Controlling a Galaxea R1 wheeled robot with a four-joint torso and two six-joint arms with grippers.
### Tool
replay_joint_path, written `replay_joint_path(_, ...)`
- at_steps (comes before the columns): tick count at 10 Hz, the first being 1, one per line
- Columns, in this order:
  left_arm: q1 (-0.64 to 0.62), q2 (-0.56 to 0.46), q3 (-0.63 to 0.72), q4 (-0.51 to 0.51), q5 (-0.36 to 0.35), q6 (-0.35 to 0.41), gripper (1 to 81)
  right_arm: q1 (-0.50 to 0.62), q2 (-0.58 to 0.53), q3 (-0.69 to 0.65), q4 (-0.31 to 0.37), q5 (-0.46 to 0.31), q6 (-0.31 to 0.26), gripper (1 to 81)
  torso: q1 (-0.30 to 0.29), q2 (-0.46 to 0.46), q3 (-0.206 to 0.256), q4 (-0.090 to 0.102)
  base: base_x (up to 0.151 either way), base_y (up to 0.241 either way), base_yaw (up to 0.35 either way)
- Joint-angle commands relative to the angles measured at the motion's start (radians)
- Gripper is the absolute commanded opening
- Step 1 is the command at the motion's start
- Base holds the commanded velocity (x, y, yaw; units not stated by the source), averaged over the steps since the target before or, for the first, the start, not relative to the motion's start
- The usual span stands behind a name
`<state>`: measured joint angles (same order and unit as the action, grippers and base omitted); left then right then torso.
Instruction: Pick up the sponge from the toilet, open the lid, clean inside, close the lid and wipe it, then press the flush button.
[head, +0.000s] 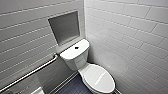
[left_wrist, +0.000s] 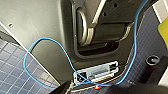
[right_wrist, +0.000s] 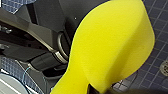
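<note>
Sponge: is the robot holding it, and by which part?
Yes, it seems so: the right hand pinches the sponge at its narrow end, and the rest curls free.

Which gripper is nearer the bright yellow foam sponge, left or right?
Right. The right gripper pinches the bright yellow foam sponge at its narrow end. The left arm is apart from it: its wrist view catches a yellow sliver farther off.

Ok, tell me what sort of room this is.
A tiled toilet room, probably an accessible one: a white toilet with its lid down, a metal grab bar on the white-tiled wall, and dark blue floor tiles.
</note>
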<state>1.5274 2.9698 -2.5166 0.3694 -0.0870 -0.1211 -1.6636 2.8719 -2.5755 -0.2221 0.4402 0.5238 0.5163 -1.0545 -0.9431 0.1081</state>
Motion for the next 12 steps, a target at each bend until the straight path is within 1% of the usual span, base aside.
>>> replay_joint_path(1,0.023,0.016,-0.044,-0.001,0.067,0.000,81.1,-0.025,0.005,-0.024,-0.023,-0.080,-0.002,1.0,-0.062,0.097,0.096,0.000,0.000,0.000,0.000)
replay_joint_path(5,0.023,0.019,-0.047,-0.006,0.067,0.000,81.1,-0.025,0.032,-0.054,-0.023,-0.110,-0.004,1.0,-0.155,0.237,0.240,0.000,0.000,0.000,0.000)
replay_joint_path(8,0.023,0.016,-0.047,-0.004,0.067,0.000,81.1,-0.028,0.043,-0.057,-0.023,-0.112,-0.004,1.0,-0.225,0.341,0.347,0.000,0.000,0.000,0.000)
replay_joint_path(9,0.023,0.014,-0.047,-0.004,0.067,0.001,81.1,-0.025,0.046,-0.057,-0.022,-0.120,-0.004,1.0,-0.246,0.375,0.282,0.000,0.000,0.000,0.000)
replay_joint_path(10,0.023,0.012,-0.047,-0.003,0.069,0.001,81.1,-0.023,0.052,-0.058,-0.022,-0.141,-0.004,1.0,-0.270,0.409,0.305,0.000,0.000,0.000,0.000)
replay_joint_path(12,0.023,0.012,-0.047,-0.003,0.067,0.003,81.1,-0.017,0.062,-0.060,-0.022,-0.169,-0.008,1.0,-0.306,0.465,0.320,0.000,0.000,0.000,0.000)
